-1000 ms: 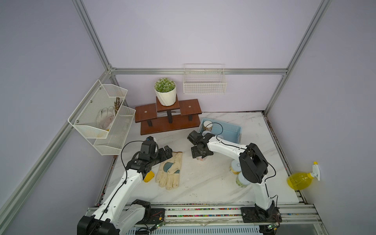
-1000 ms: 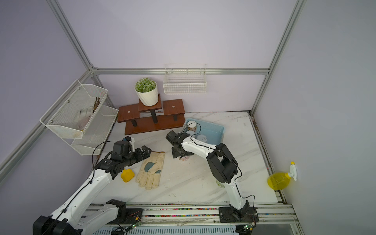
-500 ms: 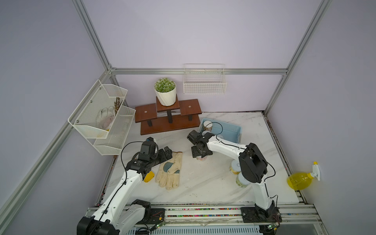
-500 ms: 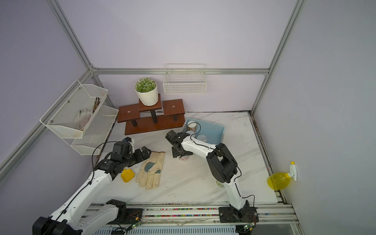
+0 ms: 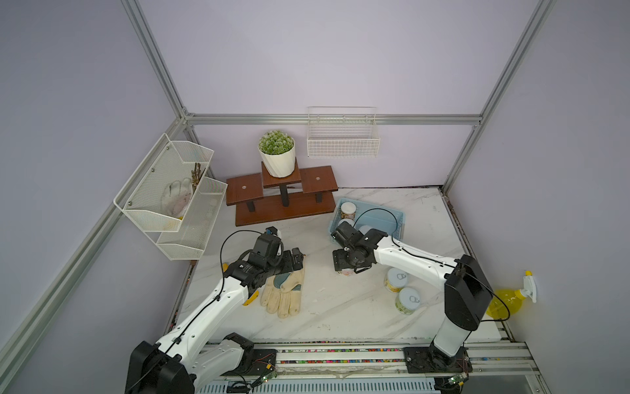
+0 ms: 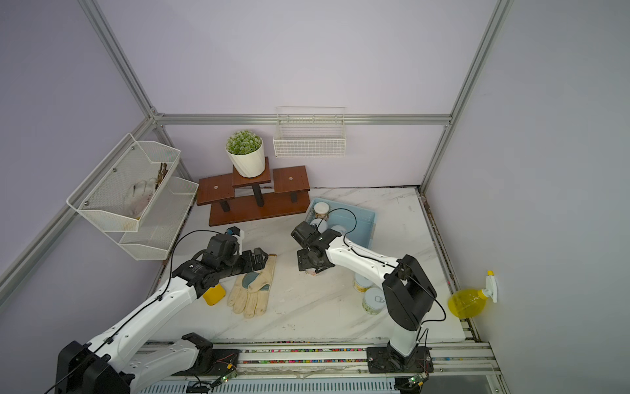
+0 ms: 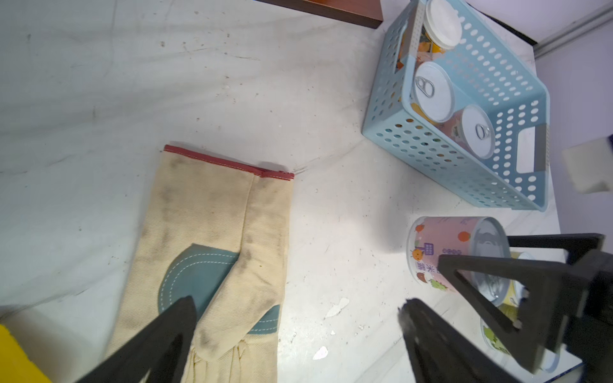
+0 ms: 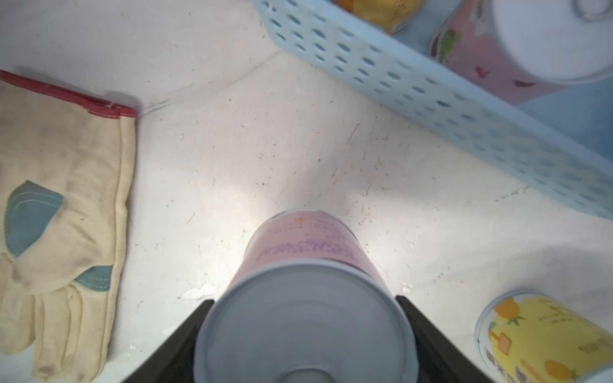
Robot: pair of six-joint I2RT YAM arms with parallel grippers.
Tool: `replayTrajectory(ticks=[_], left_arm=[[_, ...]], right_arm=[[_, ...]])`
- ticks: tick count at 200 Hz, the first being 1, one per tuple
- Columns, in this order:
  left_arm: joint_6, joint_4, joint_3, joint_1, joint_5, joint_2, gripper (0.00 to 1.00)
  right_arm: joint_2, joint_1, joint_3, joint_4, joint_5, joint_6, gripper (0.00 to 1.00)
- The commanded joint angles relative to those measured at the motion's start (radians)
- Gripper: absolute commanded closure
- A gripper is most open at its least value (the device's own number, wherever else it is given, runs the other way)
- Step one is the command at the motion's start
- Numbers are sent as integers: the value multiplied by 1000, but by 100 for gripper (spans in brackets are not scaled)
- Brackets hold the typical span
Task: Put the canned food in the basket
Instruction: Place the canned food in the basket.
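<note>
Light blue basket (image 5: pixel 378 221), three tins (image 7: pixel 433 93) already inside, sits near the action. Above a work glove (image 7: pixel 212 232), the left gripper (image 7: pixel 297 303) hangs spread wide, empty, keeping clear. The right gripper (image 8: pixel 303 303) clamps a pink tin (image 8: pixel 305 252) just outside the basket, apparently for lifting in.

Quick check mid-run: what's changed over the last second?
The right gripper narrowed its jaws onto the pink can on the table and now clamps its sides; the right arm rose a little and moved sideways. Unchanged: the left gripper open above the glove, three cans in the basket, two cans loose nearby.
</note>
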Motion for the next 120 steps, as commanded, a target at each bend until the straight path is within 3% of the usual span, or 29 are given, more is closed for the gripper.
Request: replayTrajectory(ticks=[1, 53, 86, 120], left_arm=[[36, 16, 53, -64, -76, 34, 0], [33, 110, 83, -208, -112, 102, 0], [13, 166, 89, -301, -158, 136, 0], [-40, 277, 34, -336, -143, 132, 0]], right_arm=[[-101, -9, -59, 65, 42, 27, 100], [-245, -78, -79, 76, 155, -28, 100], [-212, -188, 20, 70, 143, -90, 100], [-88, -272, 156, 71, 163, -135, 100]])
